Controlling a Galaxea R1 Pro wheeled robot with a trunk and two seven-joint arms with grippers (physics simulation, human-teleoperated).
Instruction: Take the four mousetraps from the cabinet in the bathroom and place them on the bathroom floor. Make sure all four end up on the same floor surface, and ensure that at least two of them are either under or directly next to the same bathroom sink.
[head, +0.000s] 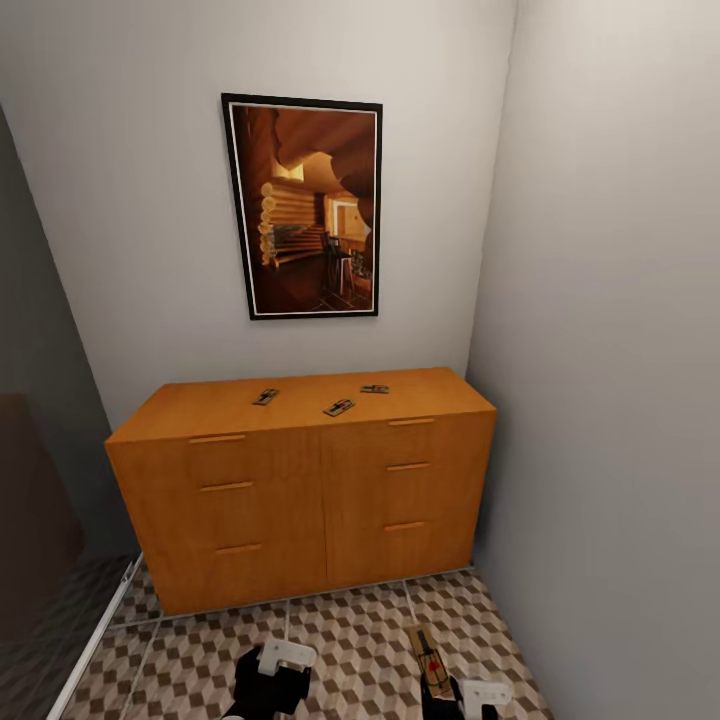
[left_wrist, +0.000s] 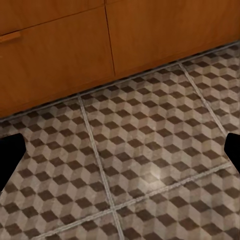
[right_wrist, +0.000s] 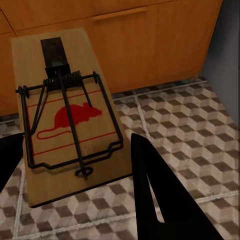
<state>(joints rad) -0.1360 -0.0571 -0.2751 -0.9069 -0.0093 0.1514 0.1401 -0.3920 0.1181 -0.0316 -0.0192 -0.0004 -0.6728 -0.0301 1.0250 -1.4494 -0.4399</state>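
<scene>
Facing a low orange-brown wooden cabinet (head: 300, 480), the robot holds one flat brown wooden mousetrap (right_wrist: 70, 120) with dark wire parts, the right gripper (head: 455, 690) jaws clamped on its board above the cube-patterned tiled floor (left_wrist: 150, 150). Three more small mousetraps (head: 339, 407) lie on the cabinet's flat top. The left gripper (head: 275, 670) jaws stand apart, empty; each trap looks light and stiff, best pinched by its board edges, clear of the wire.
</scene>
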